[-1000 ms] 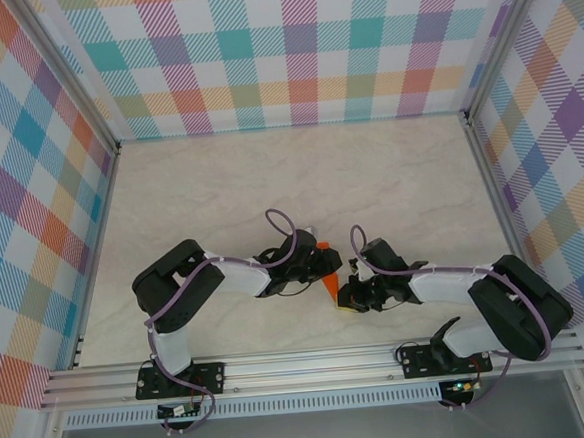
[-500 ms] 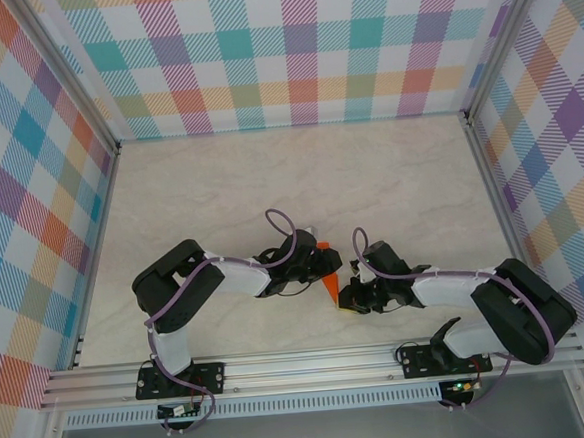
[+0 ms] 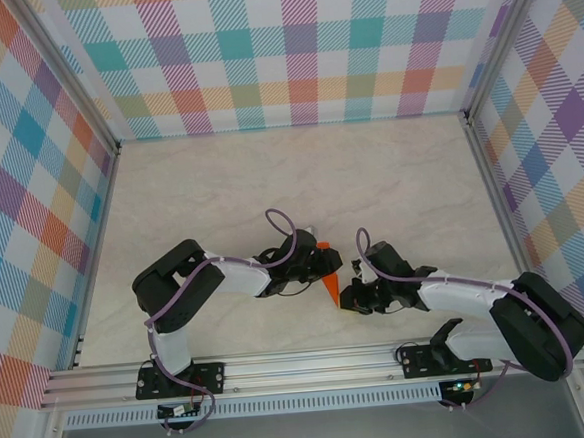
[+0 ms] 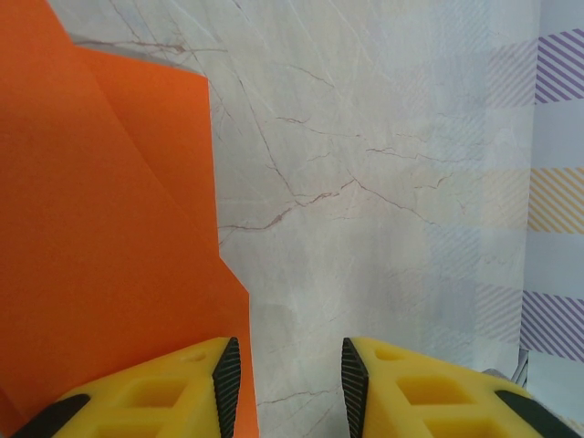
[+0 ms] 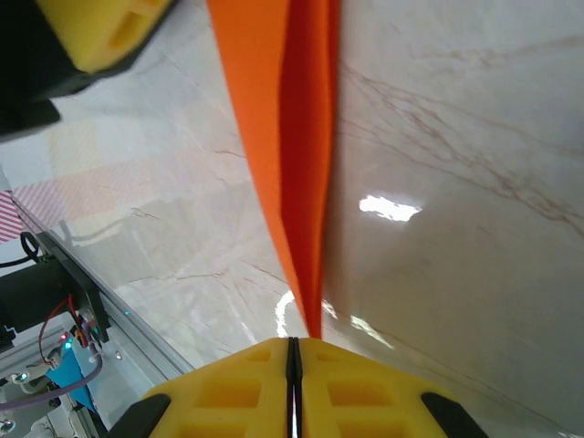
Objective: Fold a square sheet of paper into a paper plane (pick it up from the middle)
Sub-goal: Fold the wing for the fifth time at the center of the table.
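From above, the orange paper plane (image 3: 331, 284) is between the left gripper (image 3: 320, 264) and the right gripper (image 3: 349, 297), on the near part of the marble table (image 3: 219, 184). At the left wrist, the fingers (image 4: 164, 392) stand apart, one over the paper's edge. At the right wrist, the fingers (image 5: 237, 388) are shut above the plane's pointed tip.

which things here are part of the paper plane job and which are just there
For the job:
- folded orange paper
- right fingers, shut above its tip
- left fingers, open, one over the paper

Just surroundings:
- marble table
- plaid walls
- metal rail
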You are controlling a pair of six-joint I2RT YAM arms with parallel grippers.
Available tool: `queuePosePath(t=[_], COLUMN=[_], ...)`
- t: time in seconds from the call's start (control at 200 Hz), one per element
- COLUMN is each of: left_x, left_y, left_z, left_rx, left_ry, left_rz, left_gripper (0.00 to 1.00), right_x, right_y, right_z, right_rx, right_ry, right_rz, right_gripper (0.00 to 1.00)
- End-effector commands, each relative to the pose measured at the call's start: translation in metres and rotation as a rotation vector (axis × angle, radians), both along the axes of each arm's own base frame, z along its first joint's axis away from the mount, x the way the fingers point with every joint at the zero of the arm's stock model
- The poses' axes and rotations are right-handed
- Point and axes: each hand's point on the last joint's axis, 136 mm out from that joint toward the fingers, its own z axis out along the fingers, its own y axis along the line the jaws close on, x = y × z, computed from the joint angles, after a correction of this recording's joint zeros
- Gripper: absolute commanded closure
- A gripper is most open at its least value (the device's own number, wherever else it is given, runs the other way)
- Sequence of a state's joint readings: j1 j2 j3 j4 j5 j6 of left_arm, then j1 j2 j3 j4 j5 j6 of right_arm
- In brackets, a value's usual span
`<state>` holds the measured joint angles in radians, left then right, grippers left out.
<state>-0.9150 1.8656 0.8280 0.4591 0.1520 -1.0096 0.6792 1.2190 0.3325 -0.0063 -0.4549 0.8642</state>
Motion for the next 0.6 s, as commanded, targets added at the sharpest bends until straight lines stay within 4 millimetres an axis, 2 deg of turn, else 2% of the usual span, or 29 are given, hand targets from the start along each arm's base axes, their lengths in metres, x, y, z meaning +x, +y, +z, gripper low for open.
queuePosePath(t=[0.0, 0.17, 0.265, 0.39, 0.485, 0.595], left_x=[-0.012, -0.012, -0.013, -0.012, -0.012, -0.011], left_y=[0.017, 0.015, 0.015, 0.016, 0.014, 0.014], left_z=[-0.040, -0.040, -0.039, -0.038, -0.037, -0.035], left_rx=[0.113, 0.108, 0.107, 0.111, 0.107, 0.103], left_ry=[0.066, 0.067, 0.068, 0.065, 0.062, 0.058], left_rz=[0.009, 0.003, 0.000, 0.001, -0.001, 0.000], left_gripper=[0.63, 0.63, 0.63, 0.63, 0.63, 0.63], right_x=[0.008, 0.007, -0.006, -0.025, -0.027, -0.015], right_y=[0.011, 0.011, -0.001, -0.020, -0.024, -0.020], right_z=[0.008, -0.006, -0.025, -0.038, -0.031, -0.009], right_rx=[0.036, 0.013, -0.045, -0.107, -0.106, -0.077], right_ry=[-0.007, 0.026, 0.083, 0.119, 0.097, 0.022], right_rz=[-0.005, 0.002, -0.005, -0.002, -0.005, -0.028], right_gripper=[0.89, 0.90, 0.90, 0.90, 0.90, 0.87])
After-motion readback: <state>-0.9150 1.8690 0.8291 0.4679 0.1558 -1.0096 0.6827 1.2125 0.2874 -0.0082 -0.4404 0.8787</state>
